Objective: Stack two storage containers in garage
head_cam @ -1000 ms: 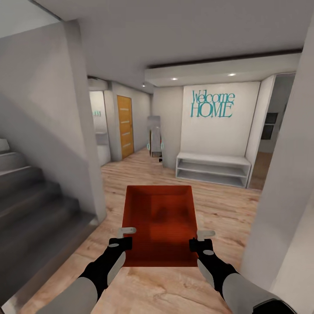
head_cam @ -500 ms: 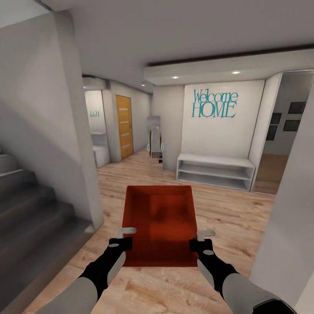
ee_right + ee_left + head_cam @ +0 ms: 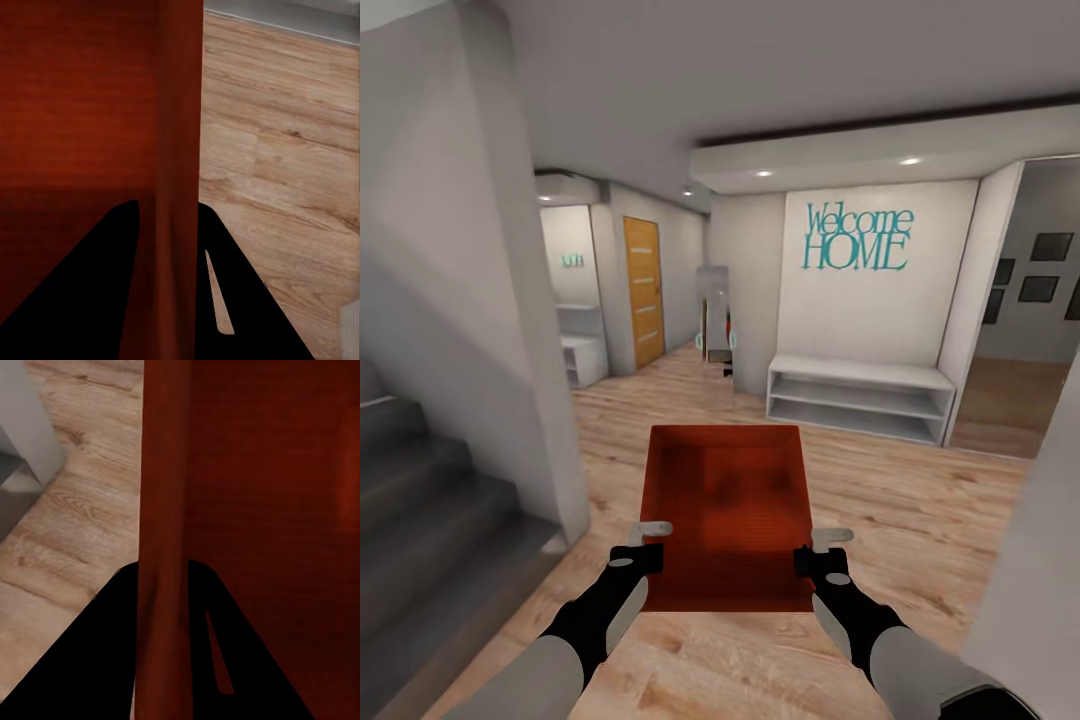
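I hold one orange-red storage container level in front of me, above light wood plank flooring. My left gripper is shut on its left side wall near the close end. My right gripper is shut on the right side wall opposite. In the left wrist view the dark fingers straddle the red wall. The right wrist view has the right gripper pinching the wall the same way. The bin is empty. The second container and the garage are out of view.
A grey staircase and a grey pillar stand at the left. Ahead are a white shelf bench under "Welcome HOME" lettering, an orange wood door down the hallway, and a pale wall close on the right.
The whole view has shifted: stairs and pillar slid left, and the opening at the right widened. The container and both grippers keep the same place in the view.
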